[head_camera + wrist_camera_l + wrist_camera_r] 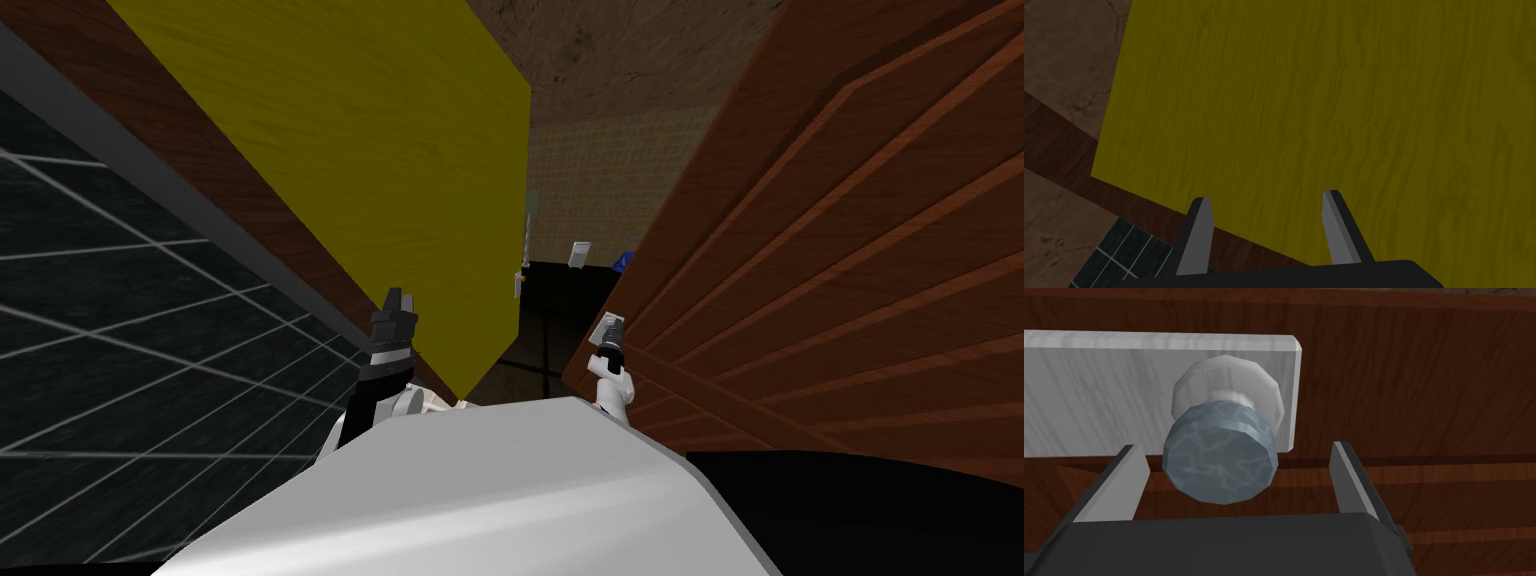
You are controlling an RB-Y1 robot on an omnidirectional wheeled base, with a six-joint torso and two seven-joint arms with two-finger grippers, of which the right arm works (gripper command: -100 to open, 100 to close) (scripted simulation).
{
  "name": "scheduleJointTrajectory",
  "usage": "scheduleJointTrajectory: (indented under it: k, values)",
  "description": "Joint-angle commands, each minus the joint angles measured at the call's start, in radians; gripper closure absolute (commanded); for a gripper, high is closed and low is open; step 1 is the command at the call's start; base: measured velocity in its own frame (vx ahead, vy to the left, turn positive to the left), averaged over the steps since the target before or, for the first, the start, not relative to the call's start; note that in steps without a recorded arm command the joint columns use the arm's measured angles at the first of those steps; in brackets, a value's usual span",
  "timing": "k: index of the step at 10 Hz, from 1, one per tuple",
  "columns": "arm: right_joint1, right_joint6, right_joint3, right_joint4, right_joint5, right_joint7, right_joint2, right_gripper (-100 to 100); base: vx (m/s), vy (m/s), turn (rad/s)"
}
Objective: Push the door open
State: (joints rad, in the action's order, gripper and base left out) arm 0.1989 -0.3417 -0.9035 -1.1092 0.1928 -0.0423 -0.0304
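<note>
Held right gripper point(1234, 446) open astride the blue-grey knob point(1221, 453), untouched, on the brown panelled door point(850, 250) at right; pointed left gripper point(1266, 196), open too, at yellow panel point(1324, 100), left.

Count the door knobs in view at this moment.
1. A blue-grey knob on a white plate on the brown door, between the right hand's open fingers. A small light fitting on the yellow panel's edge might be another; too small to tell.

Left gripper point(1267, 196): two light grey blade fingers, dark box behind them.
Right gripper point(1235, 446): same grey blades, dark box behind.
</note>
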Motion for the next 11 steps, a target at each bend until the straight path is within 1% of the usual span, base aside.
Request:
scheduleJointTrajectory:
  k: [1, 2, 3, 8, 9, 10, 11]
  values:
    - [0.012, -0.005, -0.030, 0.006, -0.002, 0.021, 0.018, -100, 0.069, -0.135, 0.174]
    - [0.009, -0.003, -0.019, 0.005, -0.001, 0.012, 0.009, -100, 0.026, -0.059, 0.041]
    - [0.009, -0.003, -0.019, 0.005, -0.001, 0.012, 0.009, 100, -0.002, 0.008, -0.034]
    - [0.009, -0.003, -0.019, 0.005, -0.001, 0.012, 0.009, 100, -0.005, 0.010, -0.004]
    - [0.017, -0.004, -0.052, 0.006, -0.002, 0.025, 0.005, 100, 0.002, -0.068, 0.092]
    - [0.021, -0.006, -0.064, 0.006, -0.003, 0.030, 0.003, 100, 0.015, -0.107, 0.104]
    - [0.032, -0.009, -0.095, 0.004, -0.004, 0.042, -0.001, 100, 0.062, -0.140, 0.124]
